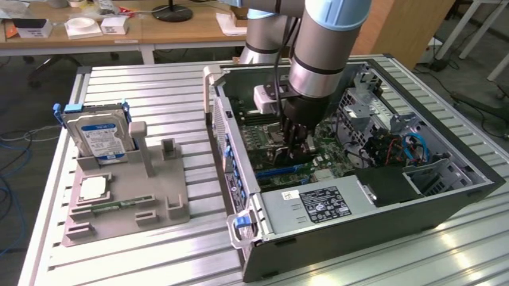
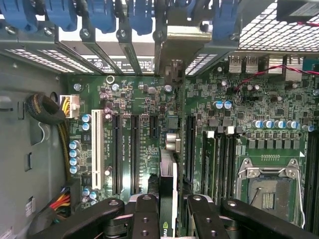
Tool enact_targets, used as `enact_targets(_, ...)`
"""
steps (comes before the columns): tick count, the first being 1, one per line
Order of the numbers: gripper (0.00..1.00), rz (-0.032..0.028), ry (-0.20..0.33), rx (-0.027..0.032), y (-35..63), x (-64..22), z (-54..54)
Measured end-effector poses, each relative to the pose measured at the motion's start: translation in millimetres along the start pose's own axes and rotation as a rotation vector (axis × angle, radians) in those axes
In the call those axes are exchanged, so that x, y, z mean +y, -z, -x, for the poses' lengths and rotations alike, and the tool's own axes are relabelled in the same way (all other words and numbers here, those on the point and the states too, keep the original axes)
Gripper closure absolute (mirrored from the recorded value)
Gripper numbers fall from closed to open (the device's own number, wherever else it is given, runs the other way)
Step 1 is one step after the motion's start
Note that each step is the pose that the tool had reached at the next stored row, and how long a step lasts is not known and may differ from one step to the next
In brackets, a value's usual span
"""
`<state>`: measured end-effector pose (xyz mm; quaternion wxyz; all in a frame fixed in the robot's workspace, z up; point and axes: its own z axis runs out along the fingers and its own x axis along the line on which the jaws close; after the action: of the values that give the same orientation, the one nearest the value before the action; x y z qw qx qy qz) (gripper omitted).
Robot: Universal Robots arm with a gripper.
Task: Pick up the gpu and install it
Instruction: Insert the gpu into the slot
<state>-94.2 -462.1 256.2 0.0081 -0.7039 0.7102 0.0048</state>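
Note:
My gripper (image 2: 169, 211) is down inside the open computer case (image 1: 457, 193), above the motherboard (image 2: 249, 99). It is shut on the gpu (image 2: 168, 174), which the wrist view shows edge-on as a thin card between the two black fingers (image 2: 144, 216). The card's silvery bracket (image 2: 174, 42) lies against the case's rear slot openings. The card stands in line with the long black expansion slots (image 2: 133, 149), between two of them; I cannot tell if it is seated. In the exterior view the gripper (image 1: 296, 143) hangs over the board's middle and hides the card.
A grey fixture (image 1: 163, 205) at the exterior view's left holds an upright hard drive (image 1: 95, 137), a processor chip (image 1: 93, 187) and a memory stick (image 1: 119, 205). Inside the case are the power supply (image 1: 318, 205), the empty CPU socket (image 2: 266, 186), blue slot latches (image 2: 139, 17) and cable bundles (image 2: 47, 112).

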Motion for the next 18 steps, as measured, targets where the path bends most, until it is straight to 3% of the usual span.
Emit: enact_targets(18,0.73,-0.0004,0.0,-0.0003,-1.4,2.1,0.0)
